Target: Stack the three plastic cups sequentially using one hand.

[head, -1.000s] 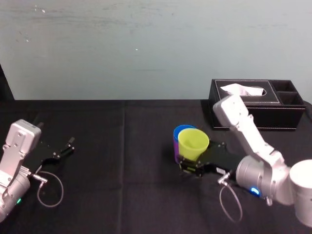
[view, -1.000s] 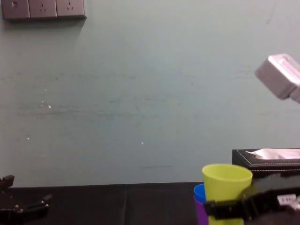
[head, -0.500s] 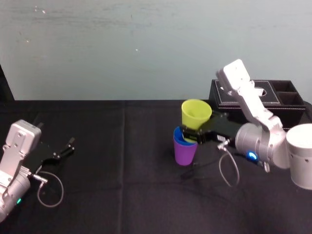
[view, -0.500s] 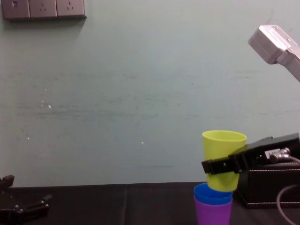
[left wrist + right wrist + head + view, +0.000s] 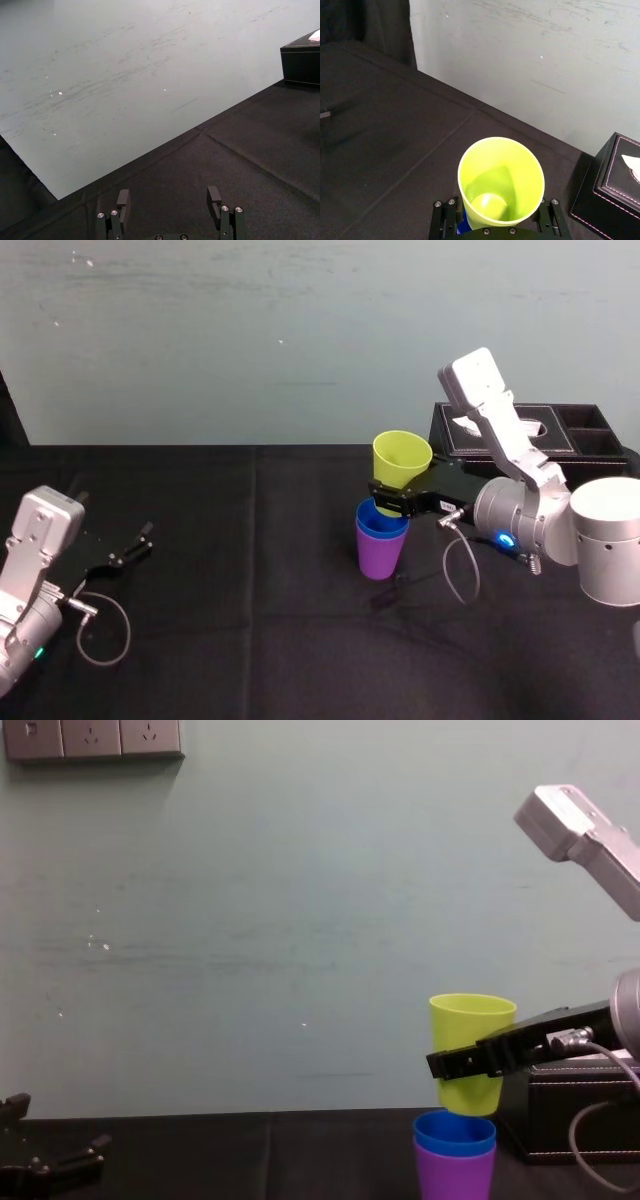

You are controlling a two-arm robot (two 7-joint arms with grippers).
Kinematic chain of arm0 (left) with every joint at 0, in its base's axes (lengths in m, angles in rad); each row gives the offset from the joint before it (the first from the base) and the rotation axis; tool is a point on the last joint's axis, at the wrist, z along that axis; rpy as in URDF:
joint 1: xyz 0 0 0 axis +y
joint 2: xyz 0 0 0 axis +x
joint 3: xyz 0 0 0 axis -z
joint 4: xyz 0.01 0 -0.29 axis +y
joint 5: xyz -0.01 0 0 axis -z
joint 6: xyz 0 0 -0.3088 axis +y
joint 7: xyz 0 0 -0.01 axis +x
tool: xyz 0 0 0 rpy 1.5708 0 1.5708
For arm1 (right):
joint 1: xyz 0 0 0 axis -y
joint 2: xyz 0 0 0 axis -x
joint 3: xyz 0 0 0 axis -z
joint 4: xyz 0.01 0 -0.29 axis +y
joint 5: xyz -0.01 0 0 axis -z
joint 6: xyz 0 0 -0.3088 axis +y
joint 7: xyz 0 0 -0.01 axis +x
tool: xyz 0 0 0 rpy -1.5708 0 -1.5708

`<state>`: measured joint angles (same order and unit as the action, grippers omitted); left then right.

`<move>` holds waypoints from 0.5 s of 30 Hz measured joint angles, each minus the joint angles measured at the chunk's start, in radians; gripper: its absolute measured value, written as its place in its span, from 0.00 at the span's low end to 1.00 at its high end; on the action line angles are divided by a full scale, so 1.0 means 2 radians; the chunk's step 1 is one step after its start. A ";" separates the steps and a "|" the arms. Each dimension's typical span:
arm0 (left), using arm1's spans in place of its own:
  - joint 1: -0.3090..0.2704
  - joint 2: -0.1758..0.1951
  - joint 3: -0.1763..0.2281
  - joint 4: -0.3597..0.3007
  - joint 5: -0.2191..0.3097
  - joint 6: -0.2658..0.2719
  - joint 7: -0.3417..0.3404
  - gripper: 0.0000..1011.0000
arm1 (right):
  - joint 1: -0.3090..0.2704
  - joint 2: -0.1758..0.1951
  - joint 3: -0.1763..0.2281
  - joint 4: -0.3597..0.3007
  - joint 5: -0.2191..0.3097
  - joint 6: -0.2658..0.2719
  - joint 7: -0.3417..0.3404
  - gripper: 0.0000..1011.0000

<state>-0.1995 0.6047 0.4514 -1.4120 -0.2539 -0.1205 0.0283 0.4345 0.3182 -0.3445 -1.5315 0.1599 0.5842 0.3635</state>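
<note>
The yellow-green cup (image 5: pixel 402 458) hangs upright in the air, and my right gripper (image 5: pixel 390 495) is shut on its lower half from the right. Just below it, the blue cup (image 5: pixel 379 521) sits nested inside the purple cup (image 5: pixel 380 554), which stands on the black cloth. In the chest view the yellow-green cup (image 5: pixel 471 1042) hovers a little above the blue cup (image 5: pixel 455 1131) and purple cup (image 5: pixel 455 1176), apart from them. The right wrist view looks down into the yellow-green cup (image 5: pixel 500 179) between both fingers (image 5: pixel 442 216). My left gripper (image 5: pixel 127 549) lies parked at the far left, open and holding nothing.
A black leather tissue box (image 5: pixel 520 462) stands at the back right, just behind my right arm. A black cloth (image 5: pixel 250 590) covers the table, with a pale wall behind it. My left arm's cable loops on the cloth near the left gripper (image 5: pixel 168 200).
My right gripper lifted the yellow-green cup from low beside the stack to above it, then shifted it slightly left over the blue cup. The left arm stayed still.
</note>
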 joint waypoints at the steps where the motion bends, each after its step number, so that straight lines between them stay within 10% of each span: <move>1: 0.000 0.000 0.000 0.000 0.000 0.000 0.000 0.99 | 0.000 0.000 0.000 0.002 0.000 -0.001 0.000 0.72; 15: 0.000 0.000 0.000 0.000 0.000 0.000 0.000 0.99 | 0.001 -0.005 -0.004 0.014 -0.003 -0.008 -0.002 0.72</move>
<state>-0.1995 0.6047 0.4514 -1.4120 -0.2539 -0.1205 0.0283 0.4373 0.3086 -0.3527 -1.5037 0.1530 0.5681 0.3586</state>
